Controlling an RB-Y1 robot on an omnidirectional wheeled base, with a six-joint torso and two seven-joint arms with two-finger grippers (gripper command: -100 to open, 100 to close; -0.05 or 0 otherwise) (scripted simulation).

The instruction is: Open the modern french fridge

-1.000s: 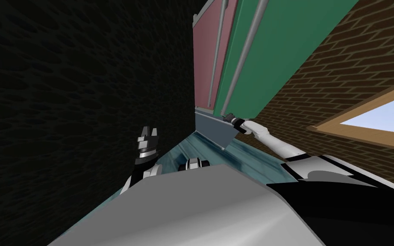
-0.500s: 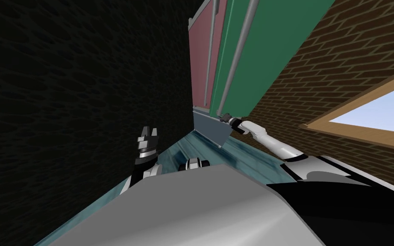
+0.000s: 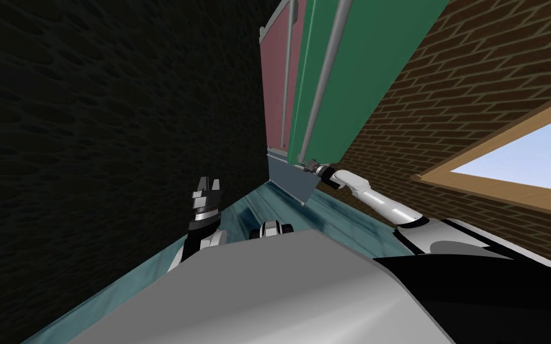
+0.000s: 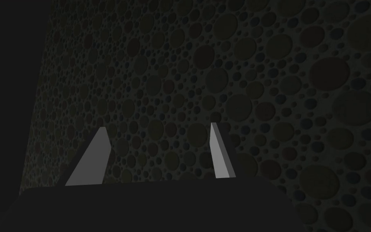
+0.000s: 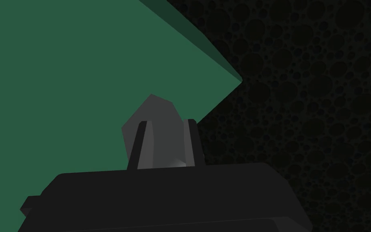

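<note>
You have your right gripper (image 3: 311,165) at the lower end of the grey handle (image 3: 326,71) on the green fridge door (image 3: 376,60), left gripper (image 3: 208,181) held up beside the dark wall (image 3: 89,119).

head camera far, right wrist near, both on green door (image 3: 364,71)

The green door (image 3: 364,65) and its grey handle (image 3: 324,77) run off the head view's upper edge — tops unseen

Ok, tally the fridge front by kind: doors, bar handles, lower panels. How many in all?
Flat fridge doors: 2, one dull red door, one green door
Long grey bar handles: 2, the red door's handle, the green door's handle with the right gripper shut on it
Blue-grey lower drawer panel: 1
Total: 5
</note>
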